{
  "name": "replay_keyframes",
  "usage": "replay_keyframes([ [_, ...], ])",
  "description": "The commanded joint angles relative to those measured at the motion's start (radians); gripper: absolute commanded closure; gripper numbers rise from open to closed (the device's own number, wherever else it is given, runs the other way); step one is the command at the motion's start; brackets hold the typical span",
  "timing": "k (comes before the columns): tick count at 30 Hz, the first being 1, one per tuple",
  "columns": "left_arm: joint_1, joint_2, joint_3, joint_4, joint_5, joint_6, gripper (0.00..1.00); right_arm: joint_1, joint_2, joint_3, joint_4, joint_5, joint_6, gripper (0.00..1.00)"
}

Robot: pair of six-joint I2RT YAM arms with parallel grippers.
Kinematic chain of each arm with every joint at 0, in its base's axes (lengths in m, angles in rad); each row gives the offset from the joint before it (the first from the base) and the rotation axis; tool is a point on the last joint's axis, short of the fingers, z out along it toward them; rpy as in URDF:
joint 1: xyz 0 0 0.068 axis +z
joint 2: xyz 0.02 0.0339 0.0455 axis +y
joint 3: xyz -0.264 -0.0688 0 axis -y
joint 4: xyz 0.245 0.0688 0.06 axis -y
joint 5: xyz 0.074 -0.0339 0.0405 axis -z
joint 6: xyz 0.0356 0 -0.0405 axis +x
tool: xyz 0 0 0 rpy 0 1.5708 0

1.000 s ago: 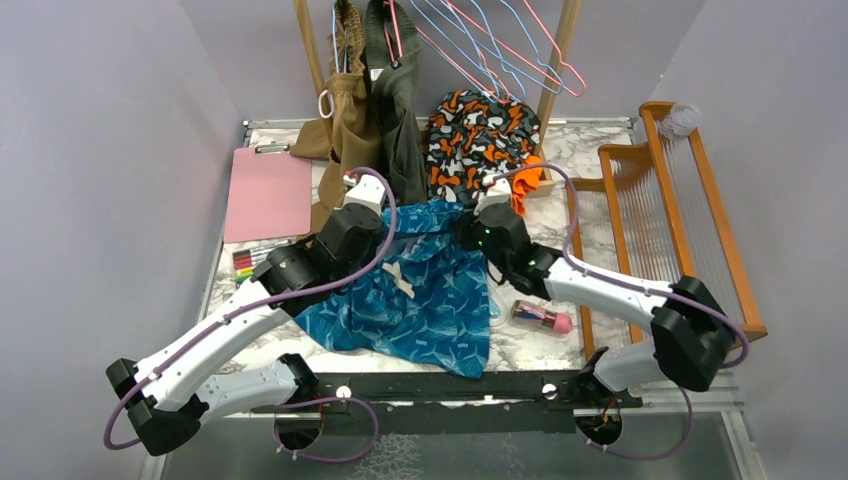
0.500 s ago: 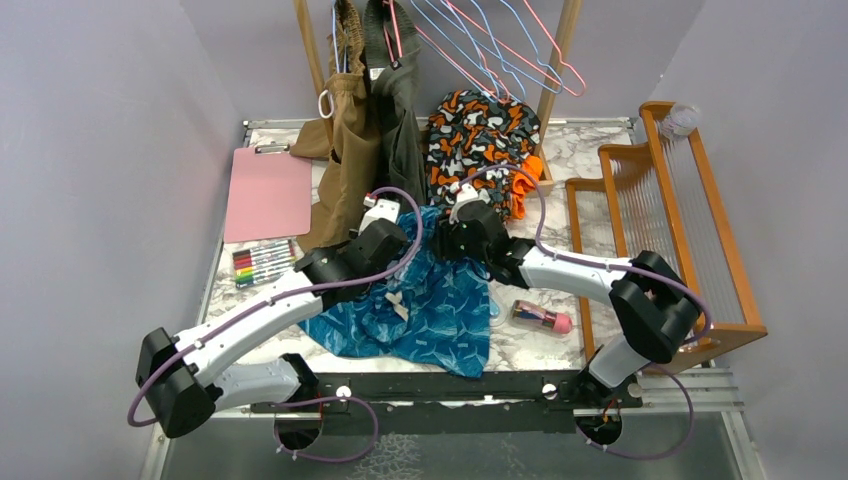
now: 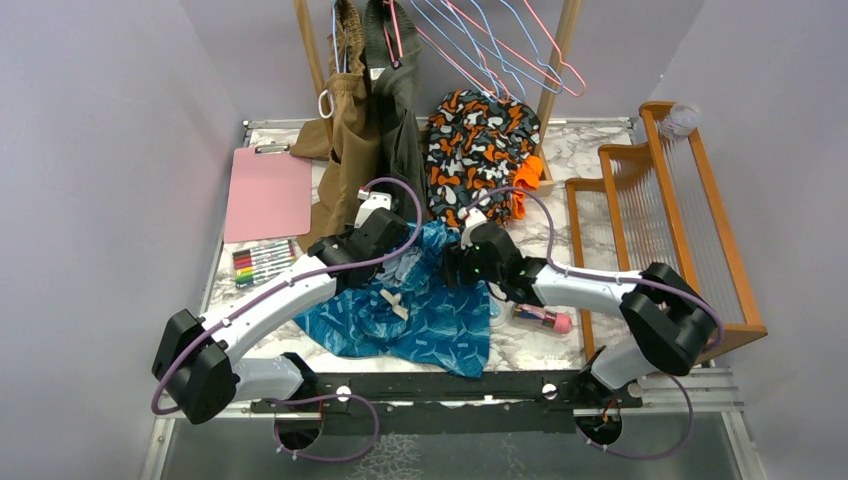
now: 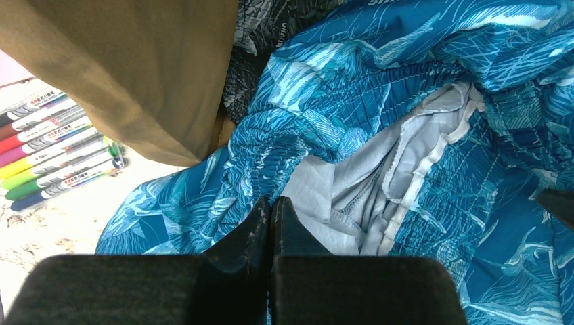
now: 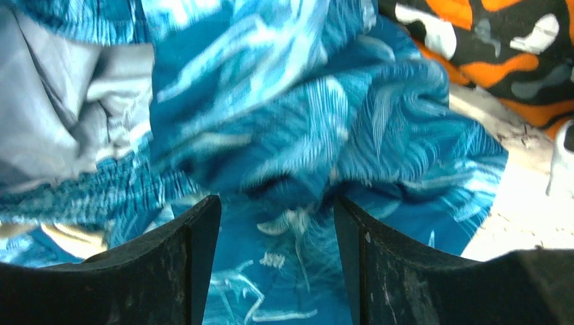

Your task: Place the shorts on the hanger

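Observation:
The teal-blue shorts lie crumpled in the middle of the table, grey lining showing at the gathered waistband. My left gripper is at their upper left. In the left wrist view its tips are pressed together on the waistband edge. My right gripper is over their upper right, open, its fingers standing either side of a blurred fold of the shorts. Thin light-blue wire hangers hang among pink ones at the back; I cannot tell which is the task's hanger.
Tan and olive garments hang at the back. An orange, black and white garment lies behind the shorts. A pink clipboard and markers are at the left, a wooden rack at the right, a pink object beside the shorts.
My right gripper has opened and come down over the shorts. The left arm came down toward the table, still shut, and the shorts' top has bunched up.

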Motion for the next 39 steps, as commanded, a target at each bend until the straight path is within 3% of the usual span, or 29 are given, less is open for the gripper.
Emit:
replay_keyframes([
  [1, 0.014, 0.013, -0.012, 0.039, -0.004, 0.001, 1.0, -0.001, -0.078, -0.068, 0.073, -0.031, -0.033, 0.34],
  [6, 0.019, 0.019, -0.014, 0.052, 0.006, 0.012, 1.0, 0.013, -0.131, -0.139, 0.126, 0.0, -0.078, 0.32],
  [12, 0.024, 0.021, -0.016, 0.059, 0.019, 0.02, 1.0, 0.098, -0.15, -0.194, 0.23, 0.168, -0.159, 0.32],
  [20, 0.024, 0.013, -0.018, 0.059, 0.04, 0.024, 1.0, 0.115, -0.053, -0.224, 0.429, 0.384, -0.17, 0.34],
  [29, 0.024, -0.022, -0.024, 0.056, 0.057, 0.026, 1.0, 0.115, 0.072, -0.146, 0.492, 0.381, -0.165, 0.4],
  [35, 0.024, -0.056, -0.004, 0.029, 0.068, 0.03, 1.0, 0.115, 0.035, -0.137, 0.528, 0.4, -0.18, 0.64],
  [37, 0.024, -0.079, 0.017, 0.013, 0.074, 0.037, 1.0, 0.115, -0.017, -0.15, 0.541, 0.395, -0.179, 0.76],
  [39, 0.024, -0.116, 0.042, -0.016, 0.083, 0.037, 1.0, 0.115, -0.094, -0.144, 0.491, 0.368, -0.17, 0.95],
])
